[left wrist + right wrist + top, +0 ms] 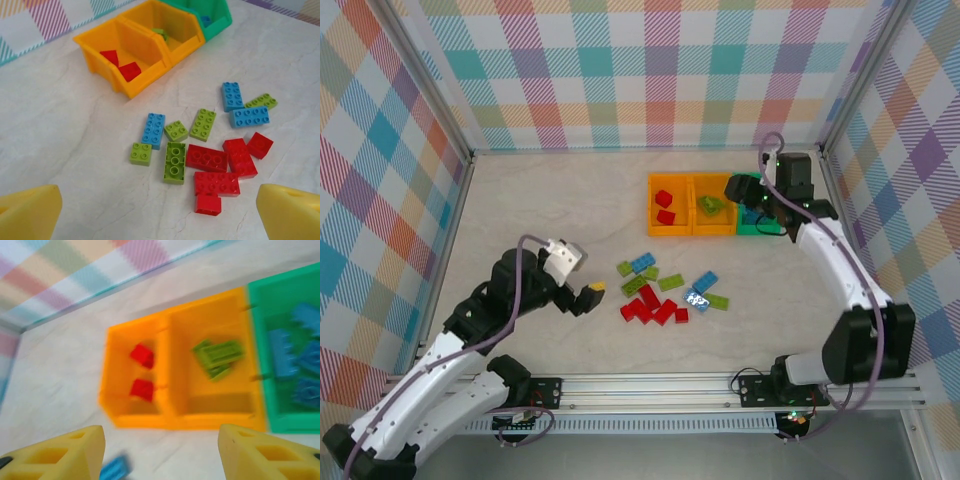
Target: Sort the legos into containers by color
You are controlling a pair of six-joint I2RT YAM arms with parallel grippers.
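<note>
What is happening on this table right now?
Two robot arms are sorting legos by colour. One orange bin holds red bricks, the other orange bin green bricks, the green bin blue bricks. The right gripper hangs open by the bins; the left gripper, open and empty, faces the unsorted pile on the table.

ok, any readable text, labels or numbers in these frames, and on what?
None readable. The bins, the loose bricks, the checked walls and the table carry no print or labels.
Any embossing on the studs is too small to tell.
</note>
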